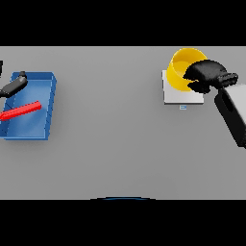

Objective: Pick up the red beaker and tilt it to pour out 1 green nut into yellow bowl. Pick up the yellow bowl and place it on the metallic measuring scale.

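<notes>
The yellow bowl point(183, 67) is at the upper right of the head view, held just above the metallic measuring scale point(180, 94). The right hand point(207, 75) has its fingers curled over the bowl's right rim. At the left edge, the red beaker point(21, 111) lies tilted over a blue tray point(44, 108) on the grey counter point(110, 125); the left hand point(13, 86) shows there, its fingers' state unclear.

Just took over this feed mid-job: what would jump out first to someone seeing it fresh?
The yellow bowl at the far right, held just above the metallic measuring scale, with the right hand curled over its rim. Next, at the far left, the blue tray holding a red beaker lying on its side. The left hand shows at the tray's far-left corner.
</notes>
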Controlling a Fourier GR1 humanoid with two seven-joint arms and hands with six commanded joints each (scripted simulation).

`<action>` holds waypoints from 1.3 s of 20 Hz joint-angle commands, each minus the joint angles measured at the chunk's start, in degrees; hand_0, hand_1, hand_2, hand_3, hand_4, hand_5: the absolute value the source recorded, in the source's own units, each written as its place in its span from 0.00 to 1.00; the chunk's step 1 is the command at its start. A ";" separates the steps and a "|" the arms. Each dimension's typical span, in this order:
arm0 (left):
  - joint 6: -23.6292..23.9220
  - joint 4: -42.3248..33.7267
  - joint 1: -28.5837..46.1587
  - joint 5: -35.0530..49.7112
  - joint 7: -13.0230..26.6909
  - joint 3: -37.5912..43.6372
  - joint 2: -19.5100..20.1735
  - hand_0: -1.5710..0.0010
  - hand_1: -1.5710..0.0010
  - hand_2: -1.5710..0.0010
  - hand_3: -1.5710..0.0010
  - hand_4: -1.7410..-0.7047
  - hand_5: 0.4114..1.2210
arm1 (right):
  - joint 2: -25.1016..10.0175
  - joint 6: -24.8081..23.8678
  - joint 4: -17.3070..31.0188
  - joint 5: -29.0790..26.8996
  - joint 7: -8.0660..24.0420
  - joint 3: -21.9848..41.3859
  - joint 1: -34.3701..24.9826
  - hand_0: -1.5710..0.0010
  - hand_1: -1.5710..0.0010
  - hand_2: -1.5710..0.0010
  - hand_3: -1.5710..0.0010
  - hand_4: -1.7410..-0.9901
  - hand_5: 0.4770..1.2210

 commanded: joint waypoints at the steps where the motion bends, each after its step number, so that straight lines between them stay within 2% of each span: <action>1: 0.20 -0.65 0.06 -0.09 0.28 -0.01 0.37 1.00 1.00 1.00 1.00 0.90 0.42 | 0.59 -1.00 1.92 0.27 -0.56 0.19 -0.14 0.00 0.00 0.00 0.10 0.02 1.00; 2: 0.25 -1.04 0.17 -0.35 0.25 -0.23 0.58 1.00 1.00 1.00 1.00 0.91 0.41 | 1.45 -1.74 3.23 0.55 0.29 0.38 -0.58 0.00 0.01 0.00 0.09 0.02 1.00; 4: -0.10 -0.58 -0.05 -0.16 0.16 -0.04 0.62 1.00 1.00 1.00 1.00 0.91 0.40 | 2.45 -2.94 5.75 0.58 -0.45 0.71 -0.84 0.00 0.03 0.00 0.06 0.02 1.00; 6: -0.30 -0.94 -0.14 0.26 0.16 0.19 0.72 1.00 1.00 1.00 1.00 0.91 0.39 | 2.96 -3.97 7.76 0.55 0.13 0.89 -0.98 0.00 0.05 0.00 0.05 0.02 1.00; 9: 0.39 -1.36 -0.36 -0.12 0.95 -0.17 0.22 1.00 1.00 1.00 1.00 0.90 0.40 | 2.63 -4.43 9.46 -0.16 -1.84 1.05 -1.58 0.01 0.10 0.00 0.06 0.03 1.00; 10: 0.48 -0.90 -0.25 -0.23 0.62 -0.23 -0.08 1.00 1.00 1.00 1.00 0.90 0.40 | 2.66 -4.31 10.28 -0.27 -2.30 1.12 -1.97 0.03 0.11 0.00 0.16 0.02 1.00; 11: 0.43 -0.62 -0.39 -0.14 0.82 -0.11 -0.11 1.00 1.00 1.00 1.00 0.90 0.41 | 2.83 -3.43 10.72 -0.83 -1.47 0.90 -2.29 0.02 0.10 0.00 0.26 0.02 1.00; 12: 0.10 -0.27 -0.51 -0.03 0.54 -0.05 -0.17 1.00 1.00 1.00 1.00 0.90 0.41 | 3.23 -2.98 11.34 -1.16 -1.23 0.70 -2.61 0.02 0.08 0.05 0.35 0.11 1.00; 13: -0.39 0.71 -0.79 0.06 0.29 -0.15 -0.72 1.00 1.00 1.00 1.00 0.90 0.41 | 3.99 -3.02 11.76 -1.44 -0.43 0.57 -2.55 0.03 0.14 0.14 0.42 0.19 0.88; 15: -0.40 0.67 -0.92 -0.03 0.47 -0.37 -1.05 1.00 1.00 1.00 1.00 0.89 0.41 | 3.68 -2.34 11.73 -1.81 -0.98 0.40 -2.63 0.38 0.45 0.39 0.51 0.32 0.68; 16: -0.45 1.11 -1.34 -0.31 0.45 -0.38 -1.13 1.00 1.00 1.00 1.00 0.90 0.41 | 3.83 -2.13 11.96 -1.76 -0.80 0.55 -2.34 0.50 0.56 0.48 0.55 0.36 0.61; 18: -0.87 2.13 -1.69 -0.39 0.55 -0.30 -1.12 1.00 1.00 1.00 1.00 0.90 0.41 | 3.90 -1.43 12.98 -1.68 -0.91 0.52 -3.19 0.68 0.72 0.62 0.60 0.42 0.50; 21: -0.57 2.44 -1.77 -0.47 -0.24 -0.35 -1.77 1.00 1.00 1.00 1.00 0.90 0.41 | 4.35 -1.71 15.03 -0.92 -2.76 1.13 -3.99 0.84 0.86 0.75 0.65 0.47 0.41; 24: -0.65 2.44 -2.10 -0.44 0.65 -0.34 -1.69 1.00 1.00 1.00 1.00 0.90 0.40 | 4.46 -1.46 16.30 -0.12 -4.66 1.93 -4.89 0.92 0.93 0.84 0.72 0.53 0.36; 26: -0.74 2.25 -1.73 0.18 0.04 -0.11 -1.91 1.00 1.00 1.00 1.00 0.89 0.40 | 4.41 -0.96 16.30 -0.03 -4.14 1.98 -5.27 0.95 0.95 0.89 0.75 0.55 0.35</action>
